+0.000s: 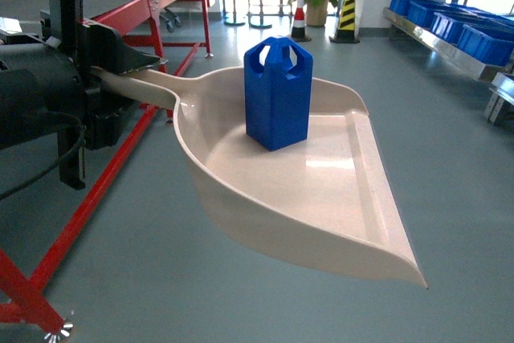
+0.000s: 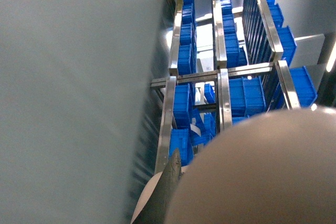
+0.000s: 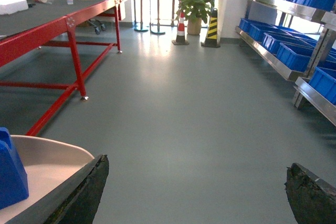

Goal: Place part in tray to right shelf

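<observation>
Head: my left gripper point(image 1: 120, 66) pinches the dustpan tray point(image 1: 321, 198) by its handle, held level so the blue part point(image 1: 278, 92) stands upright inside.
Left wrist: right shelf point(image 2: 220, 77) with blue crates point(image 2: 247, 95) beyond.
Right wrist: right gripper point(image 3: 197, 192) spread, holding nothing; shelf well apart.

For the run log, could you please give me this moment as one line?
left gripper: shut on tray handle | part: upright in tray | right gripper: open, empty | shelf: ahead right, not reached

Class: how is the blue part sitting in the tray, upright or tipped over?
Upright: the part stands on its base in the tray, handle loop on top.
</observation>
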`<state>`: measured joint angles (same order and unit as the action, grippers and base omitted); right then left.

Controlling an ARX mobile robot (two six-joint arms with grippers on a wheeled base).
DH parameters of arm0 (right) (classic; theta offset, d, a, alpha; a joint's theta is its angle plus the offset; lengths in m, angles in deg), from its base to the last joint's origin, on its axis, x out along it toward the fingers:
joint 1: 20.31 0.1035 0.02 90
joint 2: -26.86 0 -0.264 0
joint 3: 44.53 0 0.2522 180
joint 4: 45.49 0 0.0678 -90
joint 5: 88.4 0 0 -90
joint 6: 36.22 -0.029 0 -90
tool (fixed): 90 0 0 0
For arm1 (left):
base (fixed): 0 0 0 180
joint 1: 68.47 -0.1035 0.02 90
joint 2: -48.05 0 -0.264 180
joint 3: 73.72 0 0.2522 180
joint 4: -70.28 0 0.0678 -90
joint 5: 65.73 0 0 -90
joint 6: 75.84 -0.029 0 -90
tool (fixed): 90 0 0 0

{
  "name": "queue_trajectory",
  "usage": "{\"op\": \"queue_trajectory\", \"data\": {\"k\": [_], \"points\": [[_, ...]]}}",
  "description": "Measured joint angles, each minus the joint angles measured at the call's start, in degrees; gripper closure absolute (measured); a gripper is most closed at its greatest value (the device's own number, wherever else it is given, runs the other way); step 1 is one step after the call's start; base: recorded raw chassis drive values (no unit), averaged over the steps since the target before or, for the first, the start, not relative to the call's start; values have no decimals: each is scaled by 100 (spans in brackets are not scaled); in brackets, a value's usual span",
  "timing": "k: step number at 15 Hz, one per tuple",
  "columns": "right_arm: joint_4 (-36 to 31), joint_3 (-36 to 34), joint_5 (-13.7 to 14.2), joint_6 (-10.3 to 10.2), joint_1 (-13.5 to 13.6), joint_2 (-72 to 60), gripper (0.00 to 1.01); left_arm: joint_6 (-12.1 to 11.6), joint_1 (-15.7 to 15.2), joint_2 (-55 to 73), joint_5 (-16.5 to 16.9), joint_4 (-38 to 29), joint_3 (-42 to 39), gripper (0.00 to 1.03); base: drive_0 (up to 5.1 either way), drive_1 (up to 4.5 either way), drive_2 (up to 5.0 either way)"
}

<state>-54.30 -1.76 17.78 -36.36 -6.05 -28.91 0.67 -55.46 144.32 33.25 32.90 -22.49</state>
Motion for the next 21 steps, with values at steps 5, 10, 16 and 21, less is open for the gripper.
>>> {"op": "queue_trajectory", "data": {"k": [5,10,16,21], "points": [[7,0,2,0,0,-2,3,0,-7,2,-7,28,0,88,490,-137,-337],[-4,0,4,0,-2,0,3,2,-11,0,4,-7,-2,88,192,197,-395],[28,-2,4,0,-2,-7,3,-2,-11,2,-4,37,-2,88,-9,419,-436],[0,0,4,0,-2,-2,3,2,-11,0,-2,17,-4,88,-6,422,-434]]}}
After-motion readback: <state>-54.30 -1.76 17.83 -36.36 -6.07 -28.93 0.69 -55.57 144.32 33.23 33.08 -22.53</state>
